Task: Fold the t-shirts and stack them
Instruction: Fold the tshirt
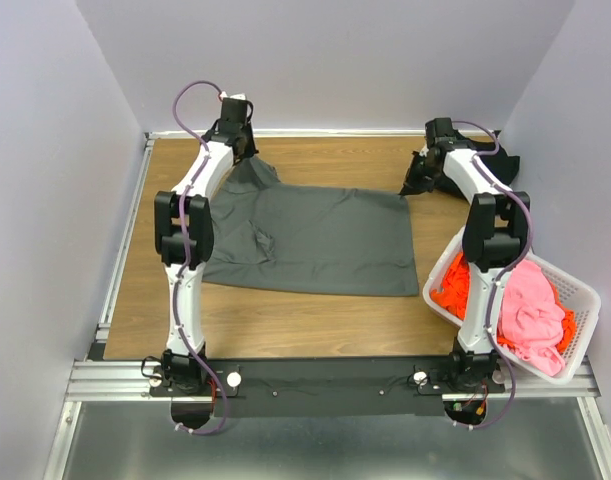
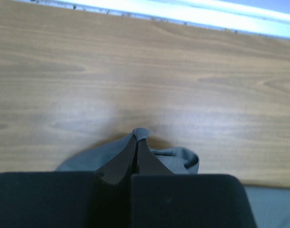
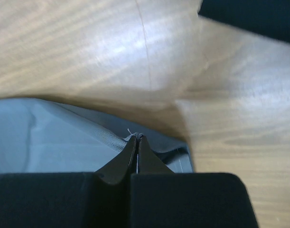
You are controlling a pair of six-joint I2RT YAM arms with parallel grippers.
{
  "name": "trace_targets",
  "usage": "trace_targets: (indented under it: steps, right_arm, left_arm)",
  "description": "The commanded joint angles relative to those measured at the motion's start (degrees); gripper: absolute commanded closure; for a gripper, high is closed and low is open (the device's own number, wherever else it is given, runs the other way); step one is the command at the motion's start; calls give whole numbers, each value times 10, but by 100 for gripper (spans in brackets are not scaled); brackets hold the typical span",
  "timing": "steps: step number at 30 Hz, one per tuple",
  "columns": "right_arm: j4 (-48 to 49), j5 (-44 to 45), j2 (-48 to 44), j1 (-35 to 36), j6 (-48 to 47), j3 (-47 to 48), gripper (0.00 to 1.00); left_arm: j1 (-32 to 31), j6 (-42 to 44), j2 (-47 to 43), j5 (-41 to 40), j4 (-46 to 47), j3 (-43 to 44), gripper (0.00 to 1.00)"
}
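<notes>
Left end effector (image 2: 137,141) (t-shirt (image 2: 178,159) mostly hidden)

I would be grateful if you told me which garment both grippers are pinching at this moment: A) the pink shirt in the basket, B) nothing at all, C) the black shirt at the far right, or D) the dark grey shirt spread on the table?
D: in the wrist views the left gripper and the right gripper are each shut on a fold of the dark grey shirt, which lies spread across the table.
</notes>
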Motion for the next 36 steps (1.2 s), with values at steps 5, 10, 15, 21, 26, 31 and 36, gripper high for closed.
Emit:
trace_targets:
  steps: [5,10,15,21,26,31,36]
  right_arm:
    - [-12,21,-67,-2,-34,-60,97]
    - [-11,21,-81,-1,-41,-82,97]
    - [-11,31,-103,2,-51,-103,97]
    - [-6,34,-130,6,-61,-139,97]
    - [4,37,-159,13,-63,-169,97]
    - [12,42,-177,17,-68,-192,97]
    - [15,51,-193,23,-68,-215,97]
  left_arm:
    - [-15,43,-152,-19,43,-166,100]
    - [-26,37,-208,-31,40,-253,100]
    - [-35,24,-254,-44,38,-320,100]
    - [-36,-11,-309,-77,22,-382,100]
    - [-37,-22,-348,-78,15,-422,100]
    - [-38,-32,-376,-80,11,-448,100]
    - [-40,-41,-403,-79,2,-474,100]
